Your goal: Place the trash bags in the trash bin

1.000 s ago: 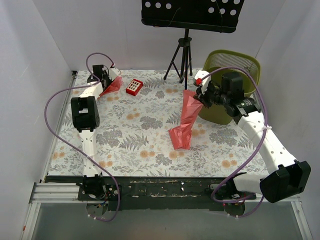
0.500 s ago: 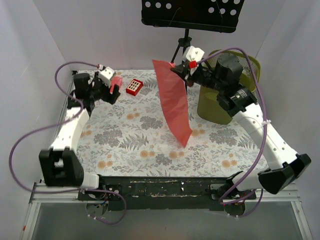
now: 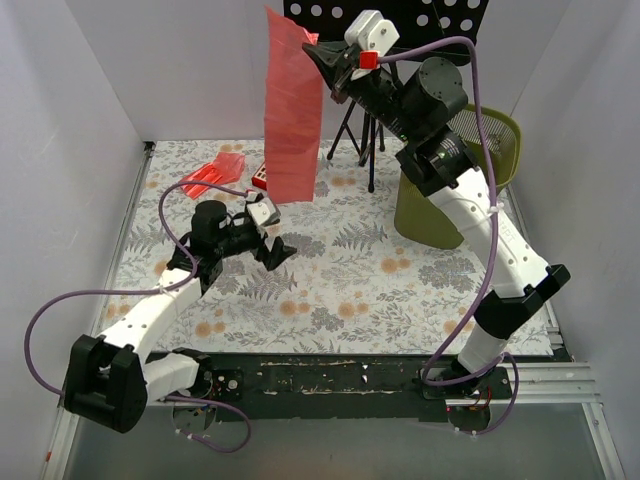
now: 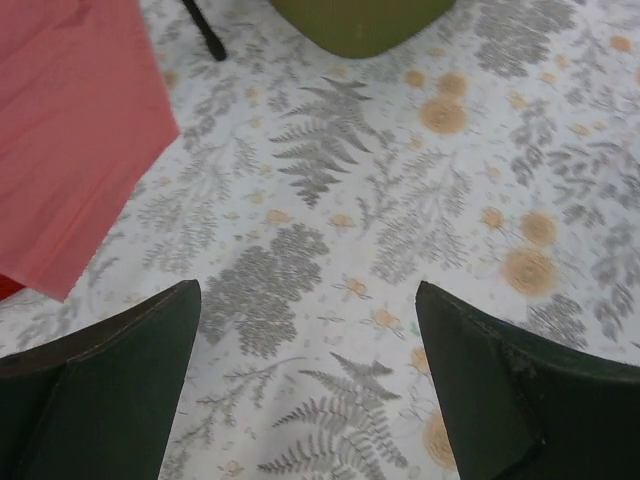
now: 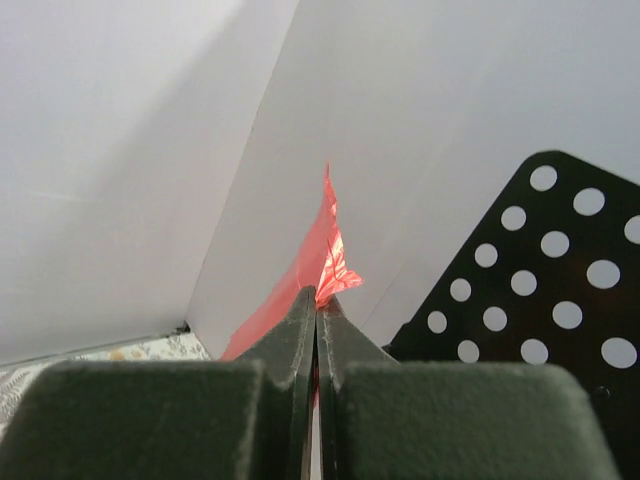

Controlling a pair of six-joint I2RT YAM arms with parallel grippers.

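A red trash bag [image 3: 292, 120] hangs flat high above the far side of the table, with my right gripper [image 3: 320, 55] shut on its top corner. In the right wrist view the gripper [image 5: 318, 297] pinches the crumpled red film [image 5: 328, 252] between closed fingers. A second trash bag [image 3: 214, 176] lies crumpled at the far left of the table. My left gripper [image 3: 272, 240] hovers open and empty over the table's middle left; its wrist view shows the gripper [image 4: 308, 292] over bare cloth, the hanging bag [image 4: 70, 130] at upper left. The olive-green trash bin [image 3: 425, 215] stands at the far right, partly behind my right arm.
A small red box [image 3: 258, 180] peeks out behind the hanging bag's lower edge. A black tripod [image 3: 368, 140] carrying a perforated music stand [image 3: 450, 15] stands at the back, left of the bin. White walls close in the table on three sides.
My right arm has lifted its bag from the table to high above it. My left gripper opened, left the second bag at the far left and moved toward the middle.
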